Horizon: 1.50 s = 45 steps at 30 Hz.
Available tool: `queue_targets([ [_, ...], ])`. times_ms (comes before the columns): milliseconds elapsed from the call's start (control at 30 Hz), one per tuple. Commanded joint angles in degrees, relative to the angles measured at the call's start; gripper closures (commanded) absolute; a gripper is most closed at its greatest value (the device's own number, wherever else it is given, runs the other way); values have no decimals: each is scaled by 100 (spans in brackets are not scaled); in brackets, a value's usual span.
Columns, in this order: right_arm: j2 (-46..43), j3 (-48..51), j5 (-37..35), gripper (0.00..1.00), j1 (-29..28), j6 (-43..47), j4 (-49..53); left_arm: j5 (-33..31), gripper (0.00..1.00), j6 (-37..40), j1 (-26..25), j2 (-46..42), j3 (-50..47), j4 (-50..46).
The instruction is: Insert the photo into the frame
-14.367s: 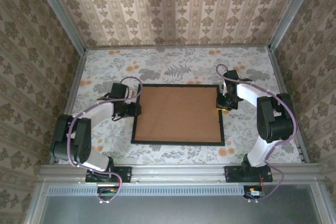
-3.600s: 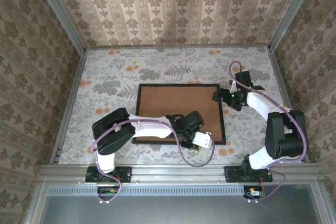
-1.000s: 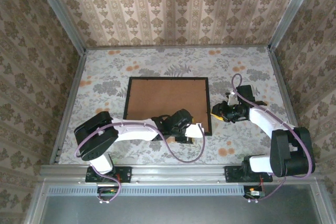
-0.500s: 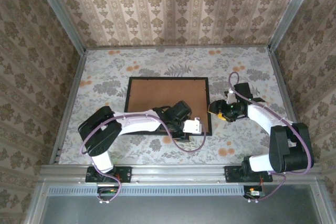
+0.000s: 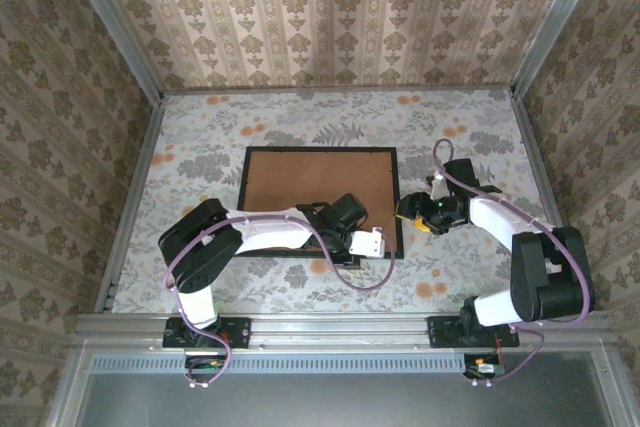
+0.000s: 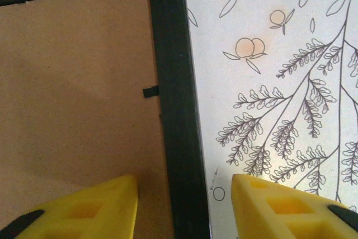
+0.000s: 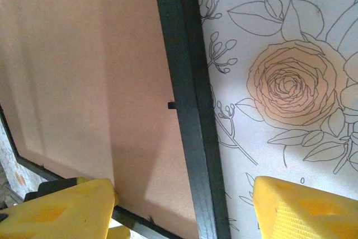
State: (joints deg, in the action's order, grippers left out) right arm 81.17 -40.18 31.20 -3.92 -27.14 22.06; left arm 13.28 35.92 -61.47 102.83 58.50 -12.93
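Note:
The black frame [image 5: 397, 197] lies face down mid-table with a brown backing board [image 5: 310, 187] filling it. The photo is hidden. My left gripper [image 5: 372, 242] sits at the frame's near right corner. In the left wrist view it [image 6: 183, 194] is open, straddling the near rail [image 6: 173, 82]: one yellow finger over the board, the other over the cloth, neither touching the rail. My right gripper [image 5: 408, 213] is at the frame's right rail [image 7: 184, 82]. There it [image 7: 184, 188] stands part open, also astride the rail.
A small black retaining tab [image 6: 150, 91] juts from the rail onto the board; another tab [image 7: 171, 105] does the same. The floral tablecloth [image 5: 200, 137] covers the table. Patterned walls close three sides. A metal rail [image 5: 340, 325] runs along the near edge.
My right gripper has opened wider at the frame's right rail. My left gripper has moved well across to the near right corner. The frame has stayed put.

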Motion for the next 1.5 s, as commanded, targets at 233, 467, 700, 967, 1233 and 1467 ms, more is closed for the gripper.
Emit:
queue_targets([
  [233,101,-62,-75,32,-47,110,138,-235,74,143,-181,-5,-185,96],
  [467,137,-10,134,27,-176,254,246,-303,91,-107,-183,-204,-216,357],
  [700,128,183,388,24,-283,282,125,-222,95,-354,-134,-398,-169,482],
  [967,75,435,680,24,-320,236,-47,-131,96,-546,-36,-498,-43,532],
  [1233,75,752,1113,24,-369,-36,-570,25,95,-649,58,-613,-46,678],
  [1467,48,928,1354,25,-385,-312,-1016,187,95,-754,149,-684,-51,789],
])
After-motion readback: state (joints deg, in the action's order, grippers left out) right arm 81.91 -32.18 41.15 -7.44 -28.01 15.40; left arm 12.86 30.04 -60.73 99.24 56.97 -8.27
